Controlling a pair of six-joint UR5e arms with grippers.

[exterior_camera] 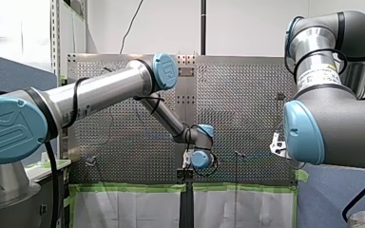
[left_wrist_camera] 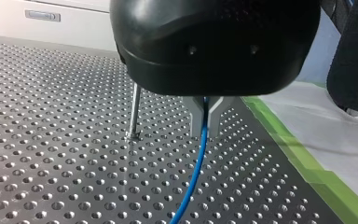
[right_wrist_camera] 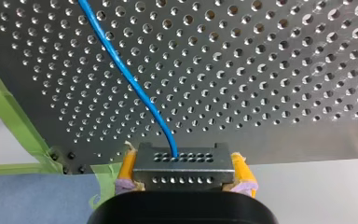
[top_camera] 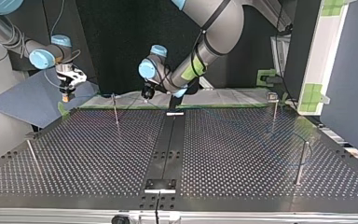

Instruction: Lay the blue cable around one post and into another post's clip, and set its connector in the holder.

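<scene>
Although nothing on the perforated surface (left_wrist_camera: 51, 177) looks routed yet, my left hand (left_wrist_camera: 205, 119) pinches the blue cable (left_wrist_camera: 193, 177) just beside a post (left_wrist_camera: 134, 112); my right hand (right_wrist_camera: 184, 173), yellow pads (right_wrist_camera: 127, 170) closed, holds the connector (right_wrist_camera: 182, 161). Routing, clipping and seating apparently all remain. No legible writing shows.

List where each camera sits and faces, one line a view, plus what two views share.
Front: behind my left arm and right arm, facing over the table.
Top: across the table, facing both arms.
Left wrist: along my left gripper, shut on the blue cable.
Right wrist: along my right gripper, holding the connector.
Both wrist views share the cable.
</scene>
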